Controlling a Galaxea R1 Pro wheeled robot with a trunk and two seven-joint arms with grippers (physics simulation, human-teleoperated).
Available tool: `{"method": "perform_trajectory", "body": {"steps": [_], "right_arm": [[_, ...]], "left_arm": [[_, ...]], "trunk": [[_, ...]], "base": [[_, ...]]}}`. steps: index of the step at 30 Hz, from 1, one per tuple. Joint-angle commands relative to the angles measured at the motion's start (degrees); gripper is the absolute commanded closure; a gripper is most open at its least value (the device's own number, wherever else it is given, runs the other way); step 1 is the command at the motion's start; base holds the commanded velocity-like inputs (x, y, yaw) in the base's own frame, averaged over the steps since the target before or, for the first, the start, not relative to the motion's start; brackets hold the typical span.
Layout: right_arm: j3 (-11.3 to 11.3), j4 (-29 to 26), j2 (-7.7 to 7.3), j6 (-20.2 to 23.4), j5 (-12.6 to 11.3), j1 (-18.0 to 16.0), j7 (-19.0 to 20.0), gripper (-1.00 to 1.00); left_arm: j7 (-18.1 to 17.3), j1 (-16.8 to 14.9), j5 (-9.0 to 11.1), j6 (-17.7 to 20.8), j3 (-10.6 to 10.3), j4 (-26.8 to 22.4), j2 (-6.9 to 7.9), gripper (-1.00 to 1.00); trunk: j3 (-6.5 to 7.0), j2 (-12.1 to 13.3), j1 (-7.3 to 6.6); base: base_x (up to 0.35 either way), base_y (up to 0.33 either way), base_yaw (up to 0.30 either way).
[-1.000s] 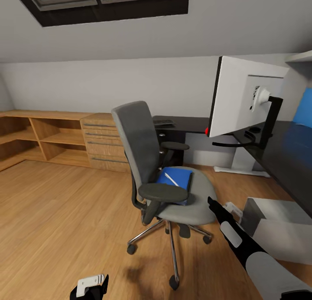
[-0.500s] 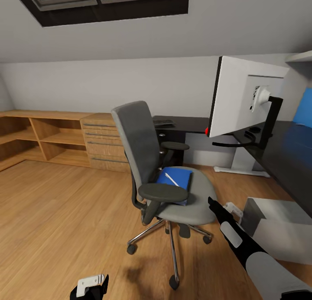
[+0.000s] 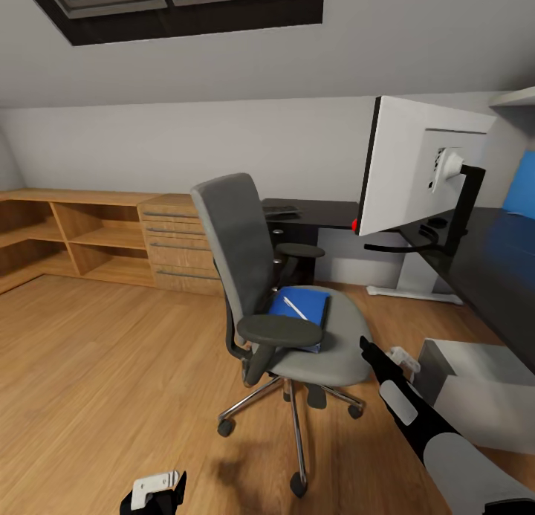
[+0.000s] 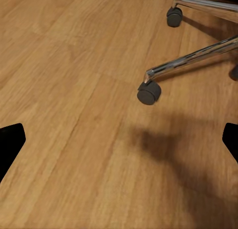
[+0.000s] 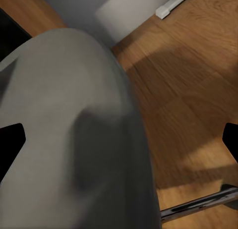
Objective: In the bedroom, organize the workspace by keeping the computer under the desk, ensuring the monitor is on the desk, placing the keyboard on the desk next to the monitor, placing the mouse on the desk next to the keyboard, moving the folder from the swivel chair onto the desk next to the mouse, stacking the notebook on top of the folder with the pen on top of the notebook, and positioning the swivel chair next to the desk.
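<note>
Done: wide white-backed monitor (image 3: 416, 169) on black L-shaped table (image 3: 490, 255). Pending: bright blue folder (image 3: 303, 312), pale pen (image 3: 294, 308) atop, on grey swivel chair (image 3: 282, 292), table's 9 o'clock. Right gripper (image 3: 397, 355), left gripper (image 3: 156, 489): both spread, empty.

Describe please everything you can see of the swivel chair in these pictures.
The swivel chair stands upright on the wooden floor, apart from the desk. It has a tall grey back, a grey padded seat, two black armrests and a chrome star base on black casters. On its seat lies the blue folder with a slim pale pen on top. The right pincer hovers close beside the seat's edge; contact cannot be told.
</note>
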Motion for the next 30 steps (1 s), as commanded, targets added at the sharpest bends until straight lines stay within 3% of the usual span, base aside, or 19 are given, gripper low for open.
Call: {"method": "perform_trajectory", "body": {"steps": [1,30], "right_arm": [[0.5,0.0,-0.07,-0.3,-0.4,0.0,-0.4,-1.00],[0.5,0.1,-0.03,-0.3,-0.6,0.0,-0.6,-1.00]], "left_arm": [[0.0,0.0,0.4,-0.1,0.0,0.0,-0.01,-1.00],[-0.3,0.0,0.3,-0.2,0.0,1.6,0.02,-1.00]], "trunk": [[-0.05,0.0,-0.01],[-0.05,0.0,-0.01]], "base": [[0.008,0.000,0.000],[0.068,-0.016,0.011]]}}
